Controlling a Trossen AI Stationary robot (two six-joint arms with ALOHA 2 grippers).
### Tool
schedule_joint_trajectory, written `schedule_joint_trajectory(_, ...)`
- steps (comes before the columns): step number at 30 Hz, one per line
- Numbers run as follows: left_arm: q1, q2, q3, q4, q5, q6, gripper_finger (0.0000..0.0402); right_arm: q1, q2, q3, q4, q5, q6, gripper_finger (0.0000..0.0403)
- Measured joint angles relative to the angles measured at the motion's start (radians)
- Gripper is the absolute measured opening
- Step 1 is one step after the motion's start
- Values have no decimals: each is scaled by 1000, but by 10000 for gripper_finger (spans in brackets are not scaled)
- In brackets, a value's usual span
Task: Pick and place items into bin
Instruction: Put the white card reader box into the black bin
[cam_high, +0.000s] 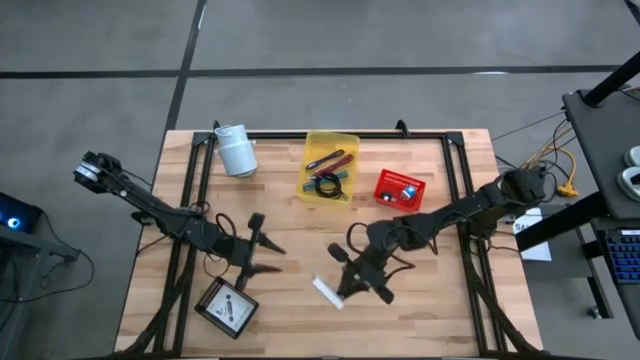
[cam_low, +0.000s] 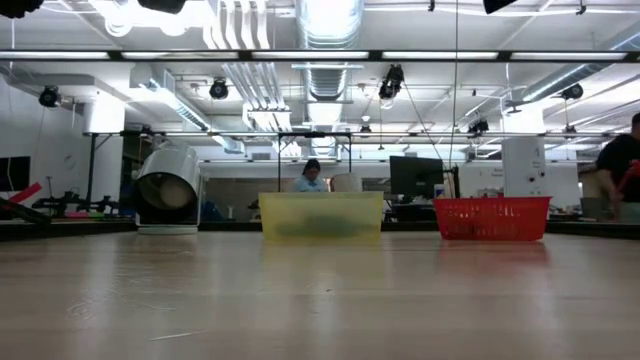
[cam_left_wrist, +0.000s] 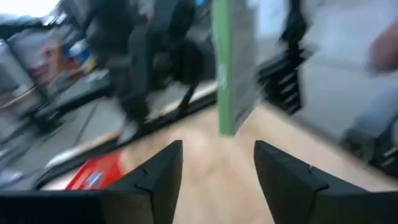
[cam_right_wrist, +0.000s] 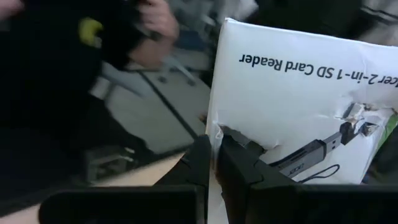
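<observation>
My right gripper (cam_high: 347, 279) is over the table's near middle, shut on a white card package (cam_high: 328, 291) printed "2-in-1 SD Card Reader" (cam_right_wrist: 298, 106). The card is held on edge and shows from above as a thin strip. My left gripper (cam_high: 266, 250) is open to its left, fingers (cam_left_wrist: 158, 177) pointing at the card (cam_left_wrist: 233, 68) and touching nothing. A second card with a dark border (cam_high: 225, 308) lies flat near the table's near-left corner. The yellow bin (cam_high: 352, 140) at the far middle holds a magenta stick (cam_high: 330, 159), a teal tool and a coiled black cable (cam_high: 326, 186). My right gripper pinches the white card package at one side edge (cam_right_wrist: 217, 134), between the two fingers (cam_right_wrist: 198, 163). The card's face stands upright and stretches away from the fingers. Its lower edge is clear of the table.
A red basket (cam_high: 400, 188) with a small blue thing inside stands right of the yellow bin. A white cylindrical cup (cam_high: 237, 150) lies on its side at the far left. Dark frame rails (cam_high: 196, 175) run along the table's left, right and far sides. Bare wood lies between the bins and grippers.
</observation>
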Motion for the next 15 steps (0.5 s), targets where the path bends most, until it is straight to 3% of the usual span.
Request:
schedule_joint_trajectory(3,0,33,1,119,74,13,191,-21,1,0,0,-53,-21,11)
schedule_joint_trajectory(7,12,97,19,209,75,48,192,-29,2,2,-1,-52,-70,11)
schedule_joint_trajectory(15,61,237,92,231,74,51,193,-33,3,7,-5,-54,-99,11)
